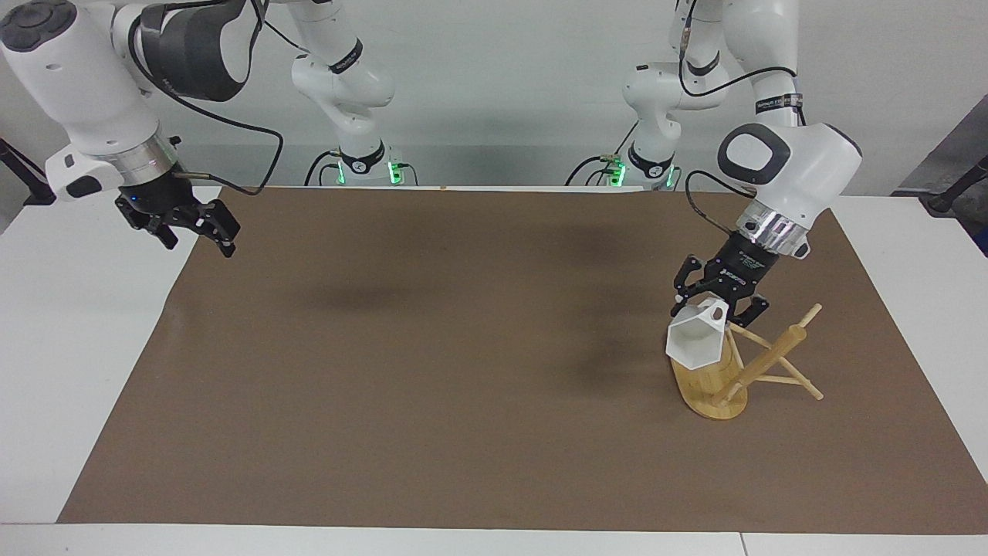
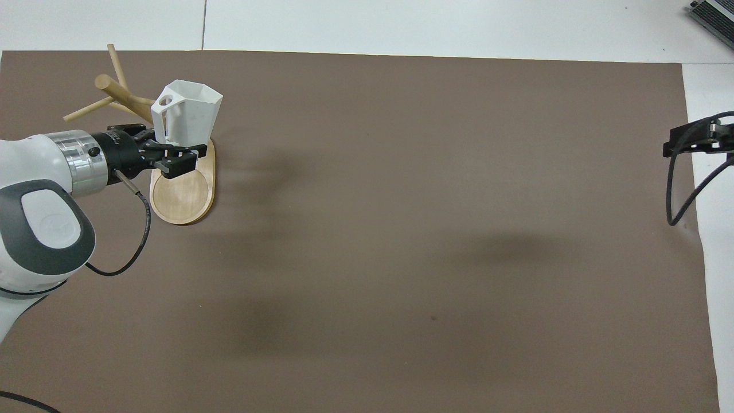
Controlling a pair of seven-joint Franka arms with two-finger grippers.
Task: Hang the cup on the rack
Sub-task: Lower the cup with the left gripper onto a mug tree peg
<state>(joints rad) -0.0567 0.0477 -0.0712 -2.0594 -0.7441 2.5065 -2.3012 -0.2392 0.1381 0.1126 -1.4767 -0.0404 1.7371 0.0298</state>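
1. We see the left tool (image 1: 722,303) closed on a white cup (image 1: 696,344), gripping it at the base end beside the handle and holding it in the air over a bamboo rack (image 1: 737,363).

2. The cup is tipped on its side, its open mouth turned away from the robots and its pierced handle uppermost in the facing view; the overhead view shows the same cup (image 2: 186,112) over the rack's oval base (image 2: 183,198), just beside the post.

3. The rack stands on the brown mat (image 1: 463,386) toward the left arm's end of the tabletop, its pegs splayed out from the post. The cup hangs on no peg yet.

4. The right tool (image 1: 189,224) waits in the air over the mat's edge at the right arm's end, holding nothing; its jaws stand apart.

5. We judge the step in hand to be lining the cup up with a peg. The next move calls for bringing the handle's round hole onto a peg tip, sliding it on, then opening the tool once the peg bears the weight.
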